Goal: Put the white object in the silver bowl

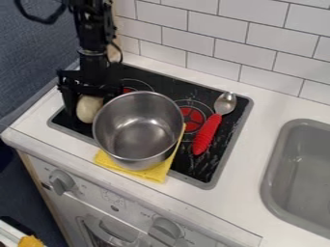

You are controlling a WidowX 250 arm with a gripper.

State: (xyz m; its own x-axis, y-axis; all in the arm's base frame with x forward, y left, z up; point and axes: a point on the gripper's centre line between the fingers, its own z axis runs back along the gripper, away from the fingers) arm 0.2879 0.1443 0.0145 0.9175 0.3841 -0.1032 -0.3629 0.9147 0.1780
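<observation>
On the stovetop [191, 169], the silver bowl [138, 132] is waiting, the gripper [89, 102] hanging beside it, around the white object [88, 111]; whether it's gripping, I can't quite tell. Grasping is likely happening; next we're needing a firm hold, then a lift over the bowl. We're counting one bowl, one yellow cloth [153, 174], one red-handled spoon [207, 135], one white object.

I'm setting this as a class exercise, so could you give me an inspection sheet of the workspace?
Surface: black stovetop set in a white counter.
Job's things: white object at the stovetop's left, beside the silver bowl, not in it.
Clutter: yellow cloth under the bowl; red-handled spoon to its right.
Gripper: at the white object; grip unclear.
Cables: black cable looping at upper left.
Surroundings: white tiled wall behind, grey sink at right.
</observation>
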